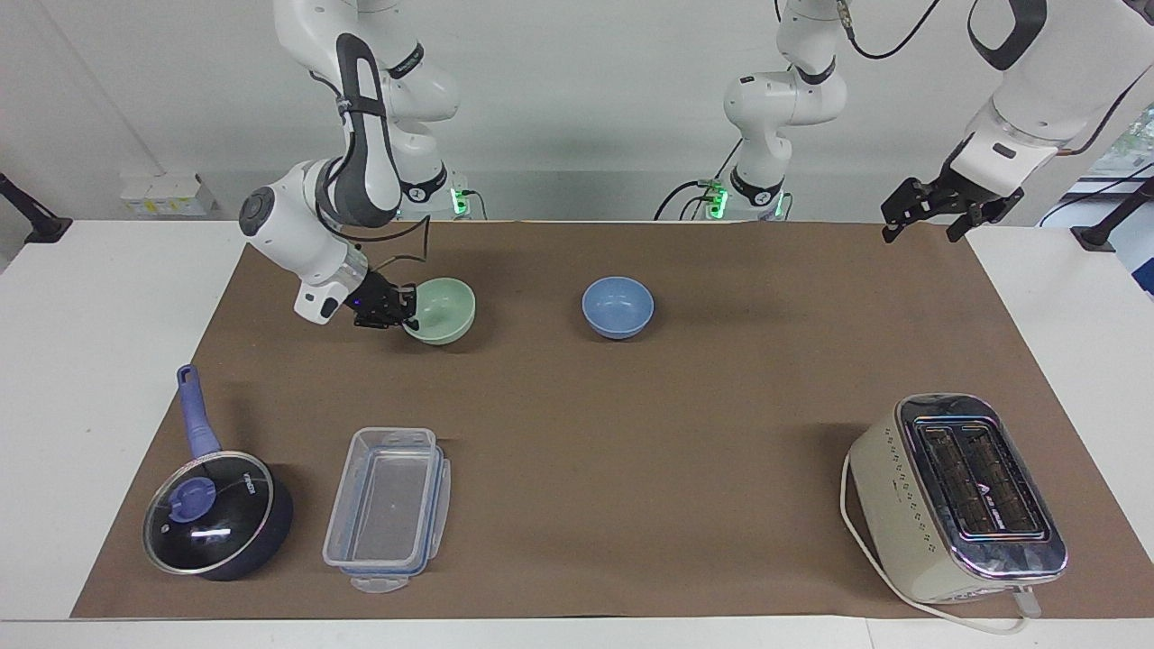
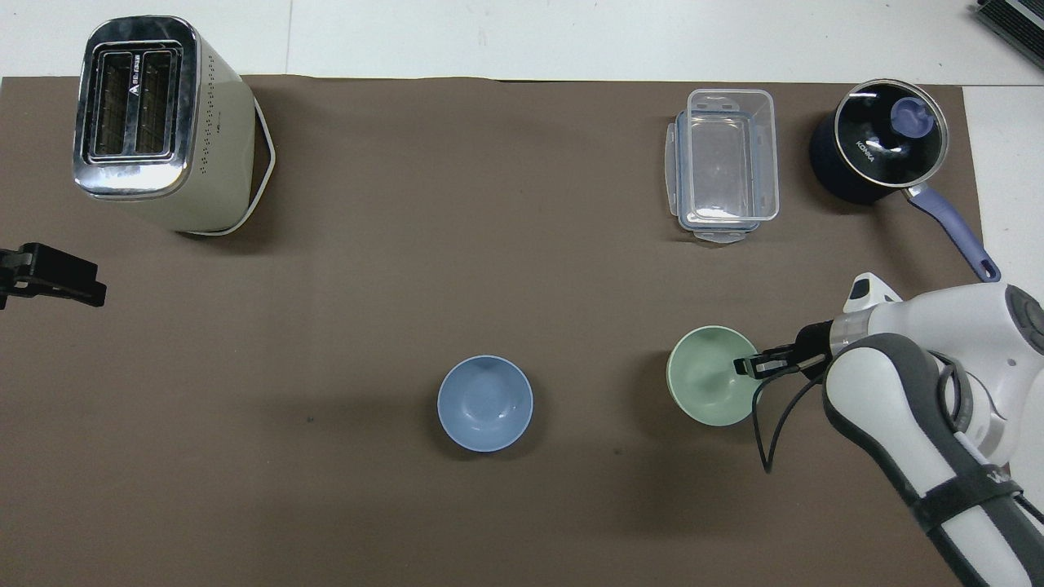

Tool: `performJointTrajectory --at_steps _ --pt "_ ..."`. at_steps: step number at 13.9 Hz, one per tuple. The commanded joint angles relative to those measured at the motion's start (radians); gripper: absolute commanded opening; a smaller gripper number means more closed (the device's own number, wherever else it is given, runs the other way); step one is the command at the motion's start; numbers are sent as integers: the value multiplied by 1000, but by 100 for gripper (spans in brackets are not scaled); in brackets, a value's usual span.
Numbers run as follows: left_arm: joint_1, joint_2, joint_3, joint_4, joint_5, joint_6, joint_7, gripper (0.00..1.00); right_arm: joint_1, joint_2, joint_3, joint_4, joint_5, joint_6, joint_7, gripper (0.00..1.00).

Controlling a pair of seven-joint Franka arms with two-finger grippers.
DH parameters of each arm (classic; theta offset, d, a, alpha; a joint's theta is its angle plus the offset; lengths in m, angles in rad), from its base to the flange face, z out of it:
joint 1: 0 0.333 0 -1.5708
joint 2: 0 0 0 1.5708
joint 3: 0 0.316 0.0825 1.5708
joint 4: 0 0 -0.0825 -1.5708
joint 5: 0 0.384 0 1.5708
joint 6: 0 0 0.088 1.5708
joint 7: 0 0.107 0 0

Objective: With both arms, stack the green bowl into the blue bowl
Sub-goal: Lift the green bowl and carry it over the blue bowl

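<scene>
The pale green bowl [image 1: 444, 309] hangs tilted just above the brown mat, toward the right arm's end of the table. My right gripper [image 1: 403, 311] is shut on its rim at the edge away from the blue bowl; the overhead view shows the gripper [image 2: 746, 367] and the green bowl [image 2: 708, 377] too. The blue bowl [image 1: 618, 306] sits upright and empty on the mat near the middle, beside the green bowl, and it shows in the overhead view [image 2: 484, 403]. My left gripper [image 1: 929, 216] waits open in the air over the mat's edge at the left arm's end [image 2: 50, 274].
A cream toaster [image 1: 956, 496] stands farther from the robots at the left arm's end. A clear plastic container [image 1: 388, 507] and a dark blue lidded saucepan [image 1: 215, 514] sit farther from the robots at the right arm's end. The brown mat [image 1: 631, 433] covers the table.
</scene>
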Motion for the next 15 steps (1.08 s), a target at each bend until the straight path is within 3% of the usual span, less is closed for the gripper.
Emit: performJointTrajectory --at_steps 1,3,5,8,13,15 --pt "4 0 -5 11 18 -16 -4 100 136 -8 1 3 -14 73 197 0" --pt "4 0 -5 11 18 -16 -4 100 233 -2 3 26 -119 100 402 0" --pt "4 0 -5 11 18 -16 -4 100 306 5 6 46 -143 104 513 0" --pt "4 0 -5 11 18 -16 -4 100 366 19 9 81 -143 106 601 0" --pt "4 0 -5 11 18 -16 -4 100 429 113 12 170 -128 109 747 0" --pt "4 0 -5 11 18 -16 -4 100 452 134 13 160 -128 185 770 0"
